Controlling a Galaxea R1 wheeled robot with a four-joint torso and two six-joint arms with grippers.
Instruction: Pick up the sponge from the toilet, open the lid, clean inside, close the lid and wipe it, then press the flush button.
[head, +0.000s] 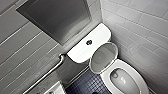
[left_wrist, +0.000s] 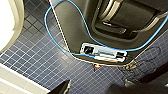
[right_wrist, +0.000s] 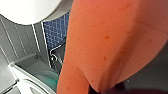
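Observation:
The white toilet (head: 126, 75) stands in the corner with its bowl uncovered. Its lid (head: 103, 57) is raised and leans back on the cistern, greyish underside showing. The dark round flush button (head: 89, 42) sits mid-top of the cistern. The orange-red sponge (right_wrist: 107, 42) looms very close in the right wrist view, with my right gripper (right_wrist: 105, 91) shut on it. A white curved part of the toilet (right_wrist: 25, 10) lies beyond the sponge. My left gripper (left_wrist: 92, 89) stands open over the blue tiled floor (left_wrist: 37, 57), holding nothing.
A metal grab bar (head: 51, 72) runs along the grey tiled wall left of the cistern, under a dark panel (head: 57, 17). A white container (right_wrist: 37, 75) with something teal inside stands by that wall. The robot's dark base with a blue cable (left_wrist: 60, 42) sits over the floor.

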